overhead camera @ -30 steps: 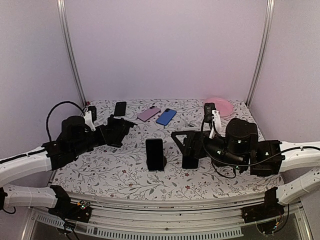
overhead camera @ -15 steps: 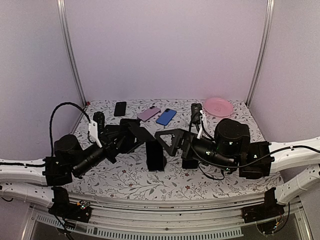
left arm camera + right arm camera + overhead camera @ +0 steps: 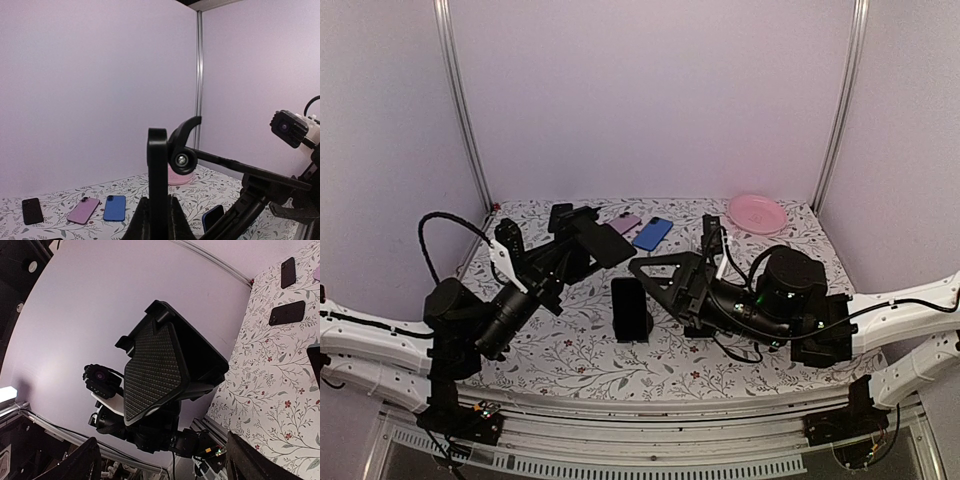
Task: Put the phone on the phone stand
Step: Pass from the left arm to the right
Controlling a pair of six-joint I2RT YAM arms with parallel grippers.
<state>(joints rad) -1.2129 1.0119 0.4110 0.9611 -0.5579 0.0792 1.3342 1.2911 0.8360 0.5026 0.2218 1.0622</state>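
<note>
Phone (image 3: 630,308) stands upright on the table (image 3: 570,355). Left gripper (image 3: 588,238) holds a black object; right gripper (image 3: 665,278) gapes wide, holding nothing.

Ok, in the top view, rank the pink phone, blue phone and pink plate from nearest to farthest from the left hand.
From the left hand:
1. Pink phone, just behind the hand, partly hidden by it.
2. Blue phone, to the right of the pink one.
3. Pink plate, back right corner.

Black phone (image 3: 630,307) upright on stand (image 3: 634,334) — mid-table.
</note>
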